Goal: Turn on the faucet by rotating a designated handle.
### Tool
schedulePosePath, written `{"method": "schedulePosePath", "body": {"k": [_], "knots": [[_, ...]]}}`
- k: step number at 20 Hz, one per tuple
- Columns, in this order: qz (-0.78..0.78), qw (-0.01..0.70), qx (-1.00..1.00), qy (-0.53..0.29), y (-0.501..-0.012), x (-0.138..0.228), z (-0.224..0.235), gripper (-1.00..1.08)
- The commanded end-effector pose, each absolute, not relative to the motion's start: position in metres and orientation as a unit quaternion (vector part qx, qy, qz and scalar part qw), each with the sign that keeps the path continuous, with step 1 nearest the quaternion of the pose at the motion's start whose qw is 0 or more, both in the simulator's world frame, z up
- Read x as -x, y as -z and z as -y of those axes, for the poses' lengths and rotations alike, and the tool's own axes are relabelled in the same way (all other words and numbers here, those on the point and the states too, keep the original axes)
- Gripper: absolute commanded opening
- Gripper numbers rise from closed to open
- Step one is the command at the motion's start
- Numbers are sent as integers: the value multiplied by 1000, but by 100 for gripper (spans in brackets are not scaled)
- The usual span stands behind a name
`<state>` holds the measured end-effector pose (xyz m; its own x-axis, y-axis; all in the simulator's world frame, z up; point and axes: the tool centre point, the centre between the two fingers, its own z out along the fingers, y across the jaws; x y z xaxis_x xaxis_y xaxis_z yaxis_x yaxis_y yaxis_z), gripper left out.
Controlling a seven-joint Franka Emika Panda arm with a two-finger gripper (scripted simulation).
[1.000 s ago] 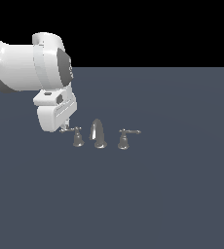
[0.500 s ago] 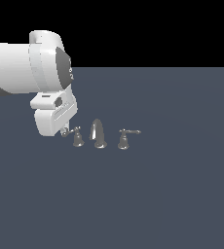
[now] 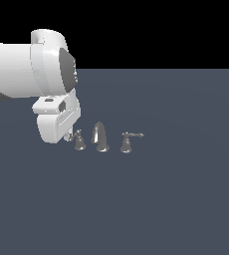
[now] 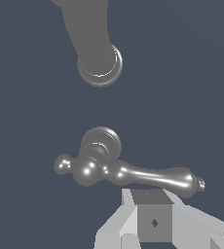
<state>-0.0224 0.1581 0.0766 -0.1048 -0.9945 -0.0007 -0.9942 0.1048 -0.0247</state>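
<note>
The chrome faucet stands as three pieces on the dark surface: arched spout (image 3: 100, 136) in the middle, a twin handle (image 3: 127, 142) with its lever pointing to the exterior view's right, and the handle (image 3: 79, 141) beside my arm. In the wrist view the handle's thin lever (image 4: 143, 176) lies across its bell base (image 4: 102, 143), with the spout (image 4: 97, 46) beyond. My gripper (image 4: 153, 214) sits against the lever, its fingers together with nothing between them. In the exterior view the white hand hides most of the gripper (image 3: 67, 136), which is low beside the handle.
My white arm and hand (image 3: 54, 117) fill the exterior view's upper left, right next to the faucet set. The dark grey surface (image 3: 176, 199) stretches around the faucet with nothing else on it.
The hand has sunk slightly toward the handle beside it. The spout and the twin handle have not moved.
</note>
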Motion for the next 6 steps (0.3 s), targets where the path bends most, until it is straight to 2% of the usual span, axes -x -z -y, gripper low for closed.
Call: {"method": "schedulePosePath", "body": {"k": [1, 6], "knots": [[-744, 1, 669, 3, -77, 36, -149, -100], [-742, 0, 670, 0, -77, 48, -140, -100]]}}
